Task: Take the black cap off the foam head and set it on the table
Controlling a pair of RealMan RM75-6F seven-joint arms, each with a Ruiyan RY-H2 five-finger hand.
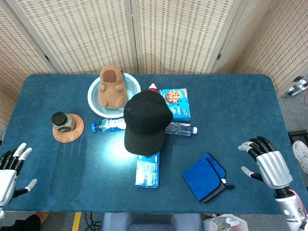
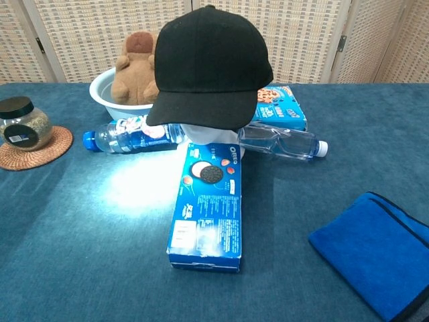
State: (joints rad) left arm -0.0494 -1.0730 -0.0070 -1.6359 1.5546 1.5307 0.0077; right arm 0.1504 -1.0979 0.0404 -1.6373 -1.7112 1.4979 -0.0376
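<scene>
The black cap [image 2: 209, 67] sits on the white foam head [image 2: 214, 139] in the middle of the blue table [image 1: 231, 110], brim toward the near edge, just behind a cookie box [image 2: 209, 205]. Both hands are well apart from it and hold nothing. The right hand [image 1: 266, 162] hovers over the table's near right corner, fingers [image 1: 253, 145] spread apart, beside a folded blue cloth [image 1: 206, 176]. The left hand [image 1: 9, 172] is at the near left edge, fingers apart too.

Black fabric baseball cap [image 1: 144, 122] at centre of blue felt-covered table [image 1: 231, 110], brown plush toy [image 1: 111, 87] in white bowl [image 1: 95, 98] behind, open-fingered robot hands at left [image 1: 9, 171] and right [image 1: 267, 161] front edges
</scene>
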